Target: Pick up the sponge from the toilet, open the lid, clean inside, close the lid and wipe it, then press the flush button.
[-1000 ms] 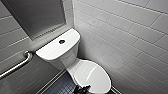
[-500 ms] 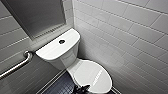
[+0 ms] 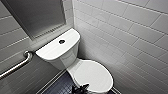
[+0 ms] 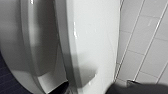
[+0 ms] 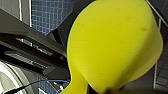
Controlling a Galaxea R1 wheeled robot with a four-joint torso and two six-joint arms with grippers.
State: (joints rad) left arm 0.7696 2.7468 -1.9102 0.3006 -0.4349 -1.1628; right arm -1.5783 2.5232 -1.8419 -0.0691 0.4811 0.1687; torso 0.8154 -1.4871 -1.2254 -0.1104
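- 1 sponge (image 5: 112, 42), yellow, gripped in the right end effector (image 5: 105, 90), dark floor tiles behind it.
- Left end effector (image 3: 80, 88) at the lid's front edge; open or closed, can't tell.
- 1 toilet (image 3: 67, 60); 1 lid (image 3: 93, 73), partly raised.
- 1 flush button (image 3: 61, 41), mid tank cover (image 3: 50, 50).
- 1 grab bar (image 3: 15, 67) left; tiled wall (image 3: 125, 37) just beside the bowl on the right; open floor (image 3: 58, 86) left.

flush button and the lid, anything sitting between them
Nothing loose. In the head view, the stretch from the flush button to the partly raised lid is bare white tank cover, then the tank wall.
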